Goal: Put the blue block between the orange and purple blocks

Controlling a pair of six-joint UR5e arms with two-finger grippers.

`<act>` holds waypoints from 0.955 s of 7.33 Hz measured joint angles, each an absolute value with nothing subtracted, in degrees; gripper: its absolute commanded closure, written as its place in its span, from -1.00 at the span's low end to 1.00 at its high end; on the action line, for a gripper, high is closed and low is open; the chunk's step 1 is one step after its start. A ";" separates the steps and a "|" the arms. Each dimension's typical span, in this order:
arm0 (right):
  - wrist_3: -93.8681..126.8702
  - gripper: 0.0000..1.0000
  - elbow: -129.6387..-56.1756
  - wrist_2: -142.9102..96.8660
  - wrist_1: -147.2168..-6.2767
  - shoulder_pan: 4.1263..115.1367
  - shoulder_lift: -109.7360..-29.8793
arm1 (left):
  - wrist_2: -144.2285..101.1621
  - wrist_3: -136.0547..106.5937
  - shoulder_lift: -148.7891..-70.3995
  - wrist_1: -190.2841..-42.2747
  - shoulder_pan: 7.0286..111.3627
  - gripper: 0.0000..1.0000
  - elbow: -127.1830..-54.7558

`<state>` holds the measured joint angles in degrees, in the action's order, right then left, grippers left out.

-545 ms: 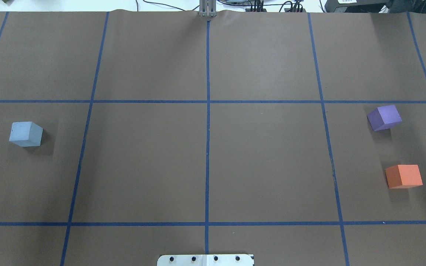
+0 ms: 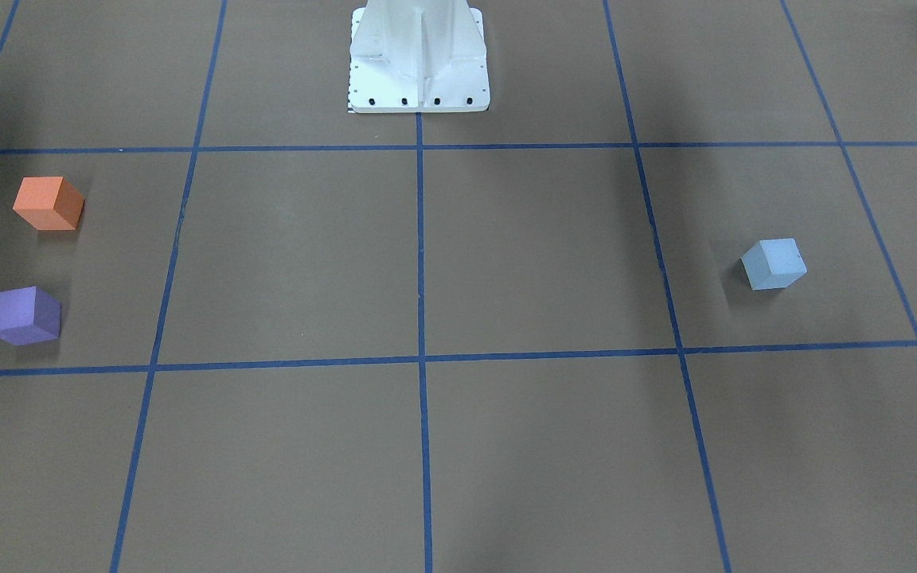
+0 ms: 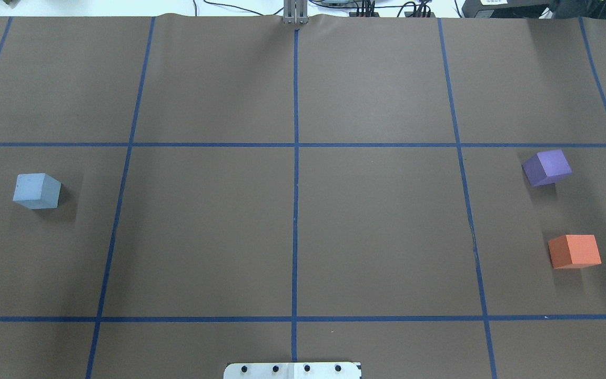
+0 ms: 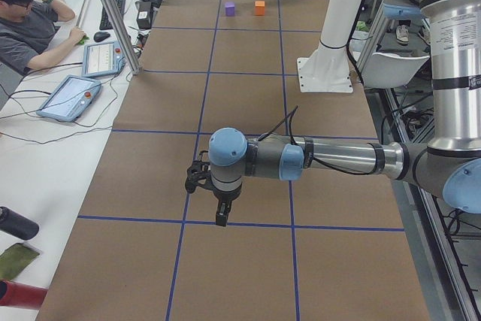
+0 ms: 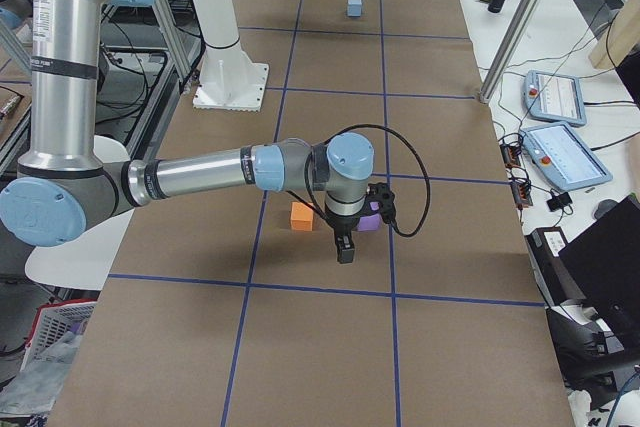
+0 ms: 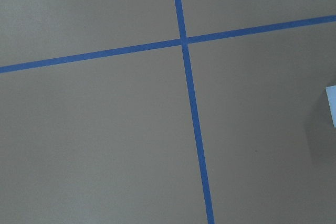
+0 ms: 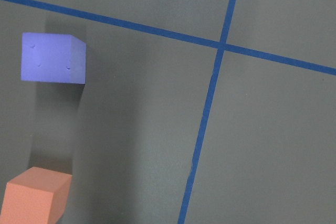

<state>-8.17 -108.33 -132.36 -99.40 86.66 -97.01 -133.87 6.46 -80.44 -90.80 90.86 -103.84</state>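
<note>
Orange block (image 3: 575, 251): right end of the counter (image 3: 376, 237), nearest the robot.
Blue block (image 3: 37, 190): far left end, well apart from the other two, open counter all round.
Purple block (image 3: 546, 167): same taped square as orange, farther out, with an open gap between them.
Left hand (image 4: 220, 218): above the counter; fingers apart or together, cannot tell.
Right hand (image 5: 345, 252): above the counter near orange and purple; cannot tell either.

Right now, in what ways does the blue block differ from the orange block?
Colour: the blue block is pale blue, the orange block bright orange. Place: the blue block stands alone on the robot's left; the orange block is on its right, close to the purple block. The orange block lies nearer the robot than the blue block. Both are cubes of similar size, resting on the brown paper.
</note>
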 measured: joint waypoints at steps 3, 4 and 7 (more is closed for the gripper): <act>-8.17 -1.00 -108.37 -132.36 -99.40 86.64 -96.89 | -133.96 6.40 -80.86 -93.65 89.73 -1.00 -104.69; -8.17 -1.00 -108.37 -132.38 -99.41 86.55 -96.87 | -133.96 5.98 -82.06 -94.88 87.58 -1.00 -103.87; -8.17 -1.00 -108.30 -132.45 -99.41 86.28 -96.85 | -134.21 -1.30 -85.95 -102.05 83.22 -1.00 -98.68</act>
<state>-8.17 -108.30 -132.45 -99.41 86.28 -96.85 -134.21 -1.30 -85.95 -102.05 83.22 -98.68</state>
